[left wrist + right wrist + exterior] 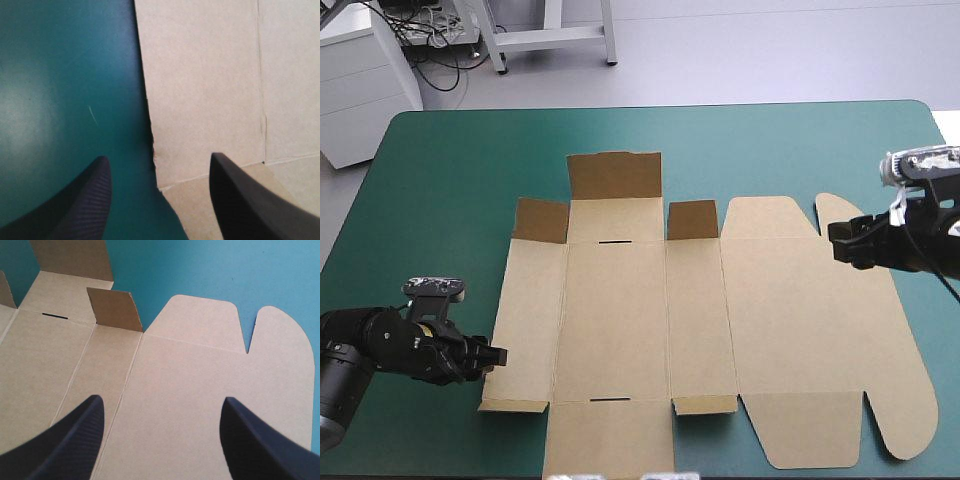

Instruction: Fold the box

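The brown box (710, 320) lies as a cut sheet on the teal-green cover, its far flaps (615, 175) standing up and the lid (820, 340) flat at the right. My left gripper (498, 356) is low at the sheet's near left edge, open, with the board's edge (200, 100) just ahead between its fingers (85, 200). My right gripper (838, 240) hovers over the lid's far right part, open and empty. In the right wrist view the lid (210, 375) and a raised small flap (114, 309) lie ahead of the fingers (75, 440).
Bare teal-green cover (440, 200) lies left of the sheet and along the far edge (770, 130). The sheet's near flaps (610, 440) reach the table's front edge.
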